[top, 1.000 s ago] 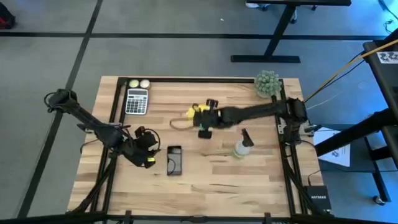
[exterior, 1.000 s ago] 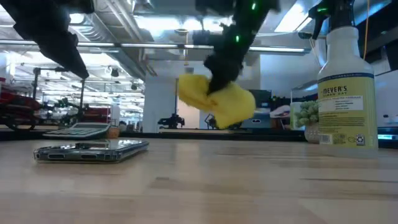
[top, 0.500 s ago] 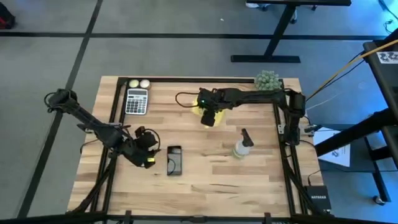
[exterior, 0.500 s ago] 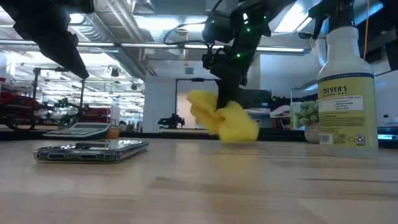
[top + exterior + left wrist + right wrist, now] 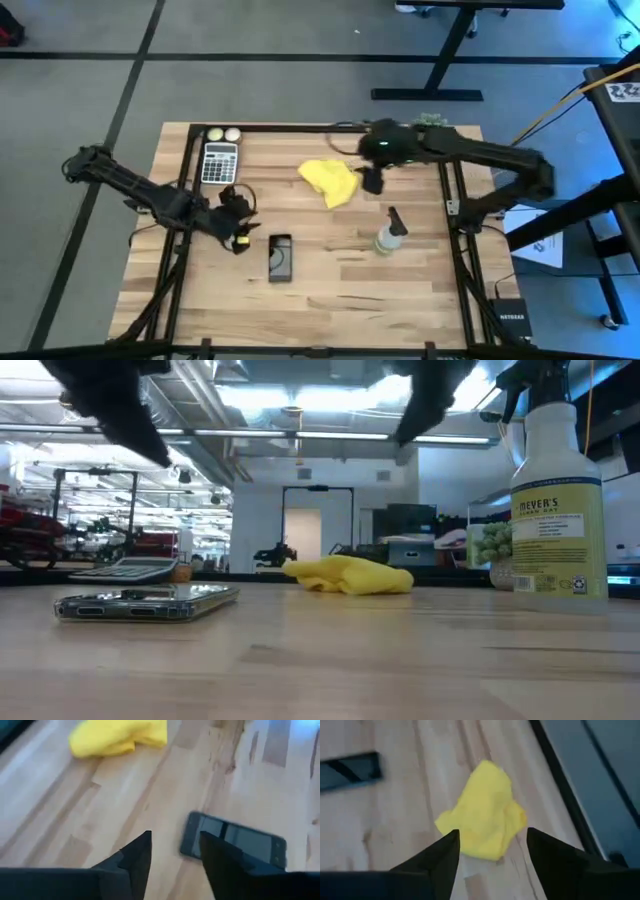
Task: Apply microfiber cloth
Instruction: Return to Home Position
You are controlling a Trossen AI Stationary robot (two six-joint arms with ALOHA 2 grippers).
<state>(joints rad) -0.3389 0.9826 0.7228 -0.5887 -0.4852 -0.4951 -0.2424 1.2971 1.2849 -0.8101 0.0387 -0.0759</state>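
The yellow microfiber cloth [image 5: 330, 182] lies crumpled on the wooden table, back of centre; it also shows in the low view [image 5: 346, 575] and in the right wrist view [image 5: 484, 818]. My right gripper [image 5: 372, 182] hovers just to the cloth's right, open [image 5: 492, 851], with nothing between its fingers and the cloth lying beyond their tips. A black smartphone [image 5: 280, 258] lies flat nearer the front. My left gripper [image 5: 239, 226] stands open [image 5: 175, 851] to the left of the phone [image 5: 233, 841] and touches nothing.
At the back left there is a calculator [image 5: 220, 162] with two small balls [image 5: 223, 134] behind it. A spray bottle [image 5: 390, 234] stands right of centre, close under my right arm. Black frame rails [image 5: 186, 200] run along the table's left, right and far sides.
My right gripper carried the cloth toward the far edge and down onto the table, let it go, then drew back up and toward the right edge. The cloth, hanging bunched before, now lies slumped on the wood. My left gripper moved slightly toward the far edge.
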